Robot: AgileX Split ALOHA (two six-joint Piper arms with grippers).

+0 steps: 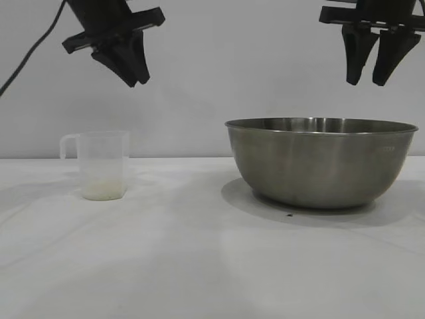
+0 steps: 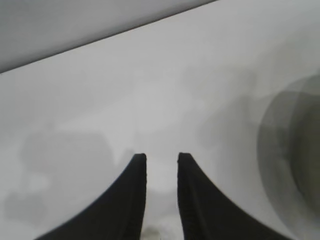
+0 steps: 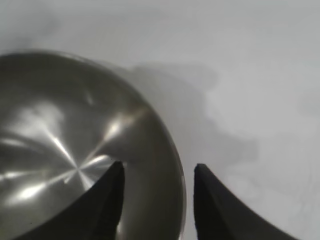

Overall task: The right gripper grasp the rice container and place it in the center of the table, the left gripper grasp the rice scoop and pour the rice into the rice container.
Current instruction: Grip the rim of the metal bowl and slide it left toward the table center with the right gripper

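The rice container (image 1: 321, 163), a large steel bowl, stands on the white table (image 1: 199, 266) right of the middle. My right gripper (image 1: 367, 81) hangs open well above its right rim. In the right wrist view the right gripper (image 3: 159, 167) straddles the rim of the rice container (image 3: 60, 140), one finger over the inside and one outside, touching nothing. The rice scoop (image 1: 103, 166), a translucent cup with its handle to the left, stands at the left with a little rice (image 1: 104, 191) in its bottom. My left gripper (image 1: 136, 80) hovers above it, slightly open and empty.
A plain pale wall runs behind the table. Bare white cloth lies between the scoop and the bowl and across the whole front. In the left wrist view the bowl (image 2: 300, 150) shows blurred at the side of the left gripper (image 2: 162, 157).
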